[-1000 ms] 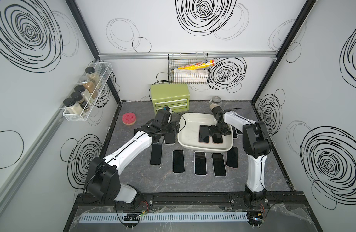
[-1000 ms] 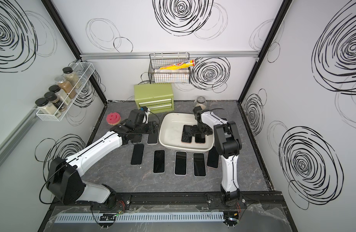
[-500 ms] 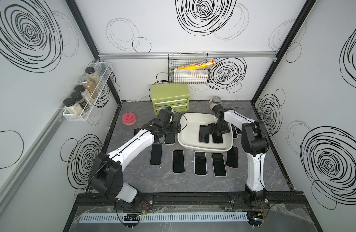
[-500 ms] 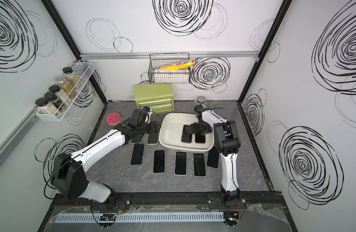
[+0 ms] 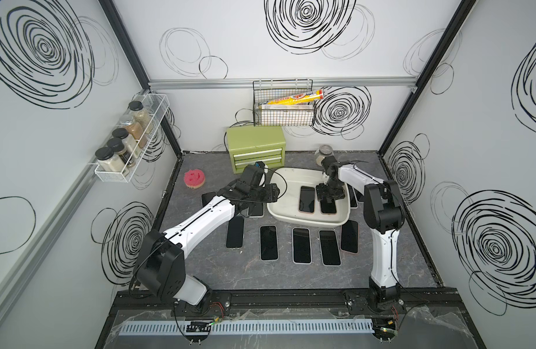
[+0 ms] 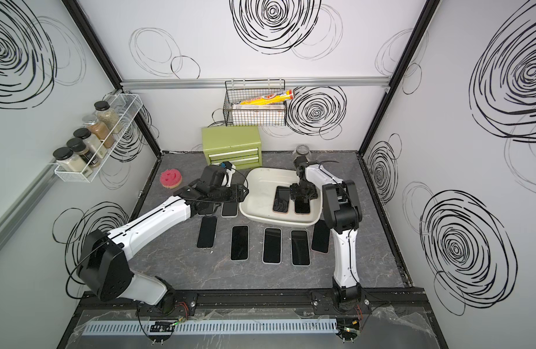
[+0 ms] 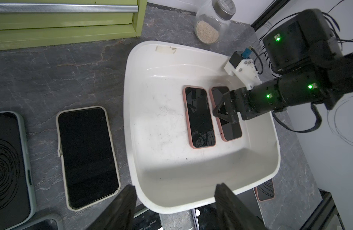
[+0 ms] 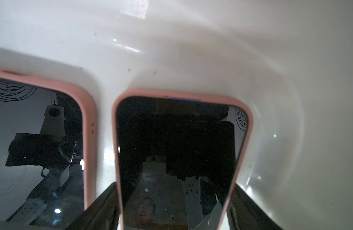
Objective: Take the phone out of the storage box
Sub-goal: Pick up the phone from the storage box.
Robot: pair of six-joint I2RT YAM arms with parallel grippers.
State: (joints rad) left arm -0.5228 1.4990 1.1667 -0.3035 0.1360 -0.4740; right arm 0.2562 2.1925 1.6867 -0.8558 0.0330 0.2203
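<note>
In a top view the right gripper sits down in the storage box over the pink-cased phone nearer its arm; left wrist view, left gripper part open, empty, at the box rim; right wrist view, fingers flank that flat phone's long edges, gripped or not I can't tell.

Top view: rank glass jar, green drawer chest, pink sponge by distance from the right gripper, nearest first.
1. Glass jar: just beyond the right gripper, toward the back wall.
2. Green drawer chest: back centre, off to the gripper's left.
3. Pink sponge: far left side.
</note>
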